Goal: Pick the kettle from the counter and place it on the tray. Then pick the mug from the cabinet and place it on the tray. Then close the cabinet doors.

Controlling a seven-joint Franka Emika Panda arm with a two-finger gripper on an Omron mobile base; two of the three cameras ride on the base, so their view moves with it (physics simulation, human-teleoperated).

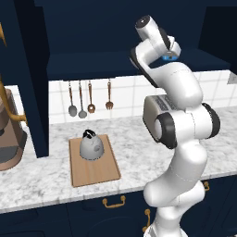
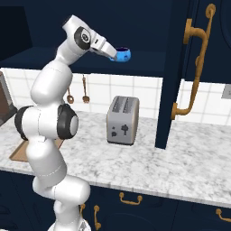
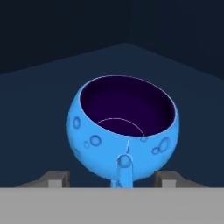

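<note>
A: Going from the left, what's on the counter [image 1: 41, 178]?

B: In the left base view, a coffee machine [image 1: 9, 134] at the far left, then the tray [image 1: 94, 162] with the kettle [image 1: 91, 146] standing upright on its back half. Ladles and spoons [image 1: 88, 99] hang on the tiled wall behind. Further right stands the toaster [image 2: 122, 119], partly behind the arm in that view and clear in the right base view.

A: And the mug?

B: The mug [image 3: 124, 133] sits upright on the cabinet [image 2: 149, 63] shelf, above the toaster, handle turned toward the hand. An open cabinet door [image 2: 180, 72] with a brass handle stands to the right.

A: The gripper?

B: The gripper [image 3: 113, 179] is up at the shelf, right at the mug. In the hand view its fingertips [image 3: 56, 178] stand on either side of the mug's base, apart from it. Whether they press on it, I can't tell.
</note>
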